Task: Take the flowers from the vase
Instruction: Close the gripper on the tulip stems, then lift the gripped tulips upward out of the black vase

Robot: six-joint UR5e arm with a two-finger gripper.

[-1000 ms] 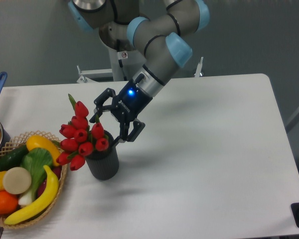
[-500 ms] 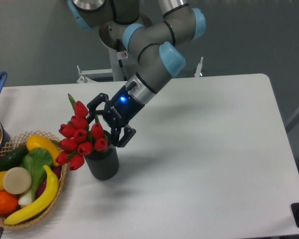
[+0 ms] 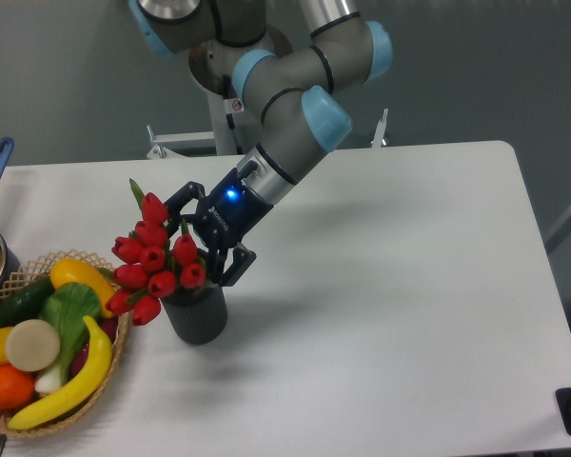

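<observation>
The black two-finger hand (image 3: 207, 240) sits spread wide beside the glossy red tulip flowers (image 3: 153, 257) in the ribbed dark grey vase (image 3: 197, 310). This looks like the approach; next it must close on the stems, then lift.

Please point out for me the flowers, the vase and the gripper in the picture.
flowers (image 3: 152, 259): fixed camera view, on a red bud in the middle of the bunch.
vase (image 3: 199, 317): fixed camera view, on its dark ribbed wall.
gripper (image 3: 206, 240): fixed camera view, midway between its fingertips.
</observation>
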